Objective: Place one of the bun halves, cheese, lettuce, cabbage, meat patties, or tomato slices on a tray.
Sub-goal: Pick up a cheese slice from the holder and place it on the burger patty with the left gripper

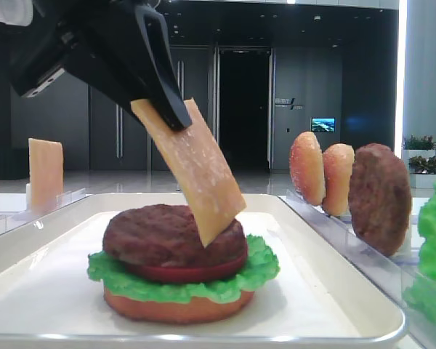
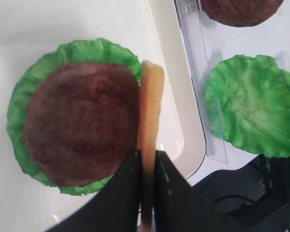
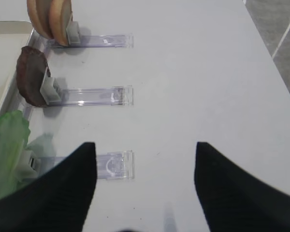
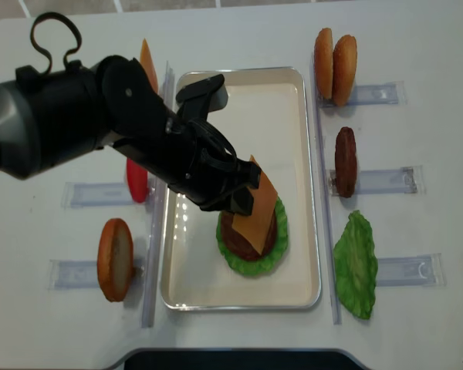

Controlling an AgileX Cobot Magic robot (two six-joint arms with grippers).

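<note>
Jaws of our left gripper [image 2: 146,166] pinch the cheese [image 1: 192,171], hanging tilted, its lower corner touching the meat patty [image 1: 163,236].

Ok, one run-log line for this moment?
left gripper: shut on cheese | cheese: tilted over patty, corner touching | right gripper: open, empty

Cheese slices: two, one [image 4: 261,202] over the stack, one [image 4: 147,55] racked. Bun halves: four, a pair [image 4: 334,55] at far right, one [image 4: 114,259] at left, one [image 1: 176,306] under the stack. Meat patties: two [image 4: 345,162] [image 1: 163,234]; lettuce leaves: two [image 4: 356,264] [image 2: 24,104]; tomato slices: two [image 4: 136,183] [image 1: 192,273]; tray [image 4: 293,92]: one.
</note>
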